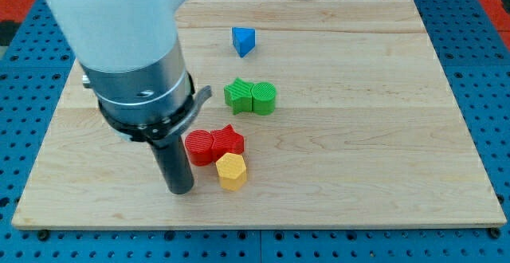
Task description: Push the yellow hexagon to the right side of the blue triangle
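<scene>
The yellow hexagon (pixel 232 171) lies near the view's bottom, just below the red star (pixel 229 141) and touching it. The blue triangle (pixel 244 41) sits near the view's top, well above the hexagon. My tip (pixel 179 190) rests on the board to the view's left of the yellow hexagon, a small gap apart, and just below the red cylinder (pixel 199 147).
A green star (pixel 237 96) and a green cylinder (pixel 264 98) sit together in the middle of the wooden board (pixel 382 119). The arm's body hides the board's upper left, where a blue cube and a yellow heart stood earlier.
</scene>
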